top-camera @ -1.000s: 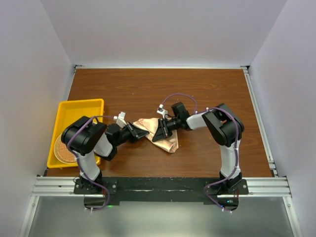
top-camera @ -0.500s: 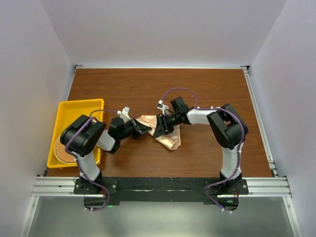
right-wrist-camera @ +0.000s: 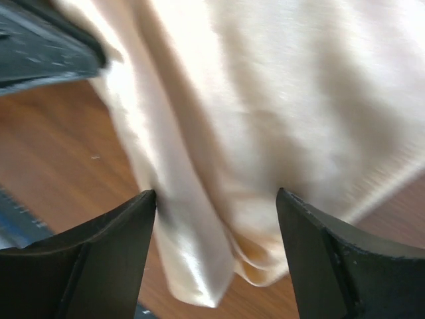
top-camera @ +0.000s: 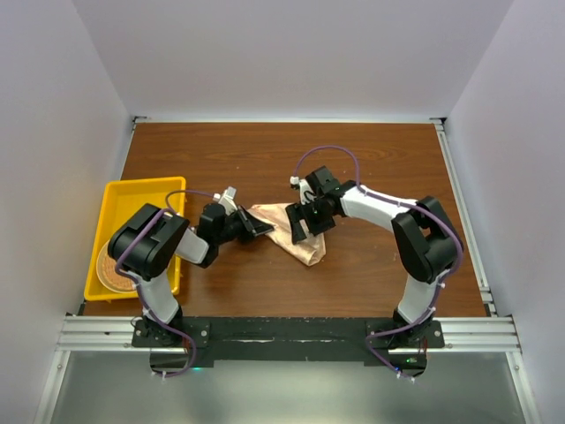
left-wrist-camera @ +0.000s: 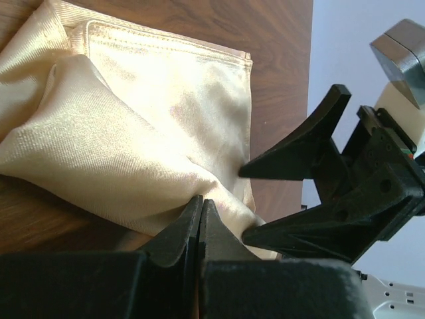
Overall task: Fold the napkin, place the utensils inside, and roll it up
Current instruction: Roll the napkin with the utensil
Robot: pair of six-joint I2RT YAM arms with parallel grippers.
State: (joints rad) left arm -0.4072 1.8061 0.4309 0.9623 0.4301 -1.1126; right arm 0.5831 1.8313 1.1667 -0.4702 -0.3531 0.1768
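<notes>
Reaching inward, left arm (top-camera: 210, 235) and right arm (top-camera: 375, 205) meet at the napkin (top-camera: 305, 247).

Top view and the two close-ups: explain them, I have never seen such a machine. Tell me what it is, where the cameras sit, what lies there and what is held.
It is a robot: a left arm and a right arm bolted at the near edge of the table, each ending in a two-finger gripper. The wide picture comes from a fixed camera above and behind them; each close-up from a camera on one wrist. On the table lie a bunched peach napkin and a yellow tray holding a woven mat. No cutlery shows. The left gripper is shut, pinching a fold of the napkin. The right gripper is open, fingers astride the cloth, gripping nothing.
</notes>
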